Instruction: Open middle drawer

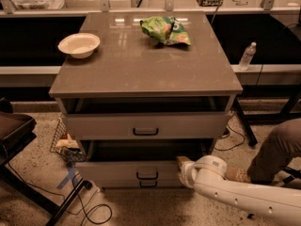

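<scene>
The grey cabinet (141,74) has three drawers, each with a dark pull handle. The middle drawer (113,170) stands pulled out, a dark gap of its interior showing above its pale front panel, its handle (147,175) at centre. The top drawer (103,125) is also pulled out a little. Only the handle (148,184) and a strip of the bottom drawer show beneath. My gripper (181,167) is at the right end of the middle drawer's front panel, on the white arm (225,187) that comes in from the lower right.
A white bowl (79,44) and a green chip bag (165,30) lie on the cabinet top. A water bottle (246,56) stands behind on the right. A person's leg (277,149) is at the right. A wire basket (65,142), a dark chair (14,131) and floor cables are at the left.
</scene>
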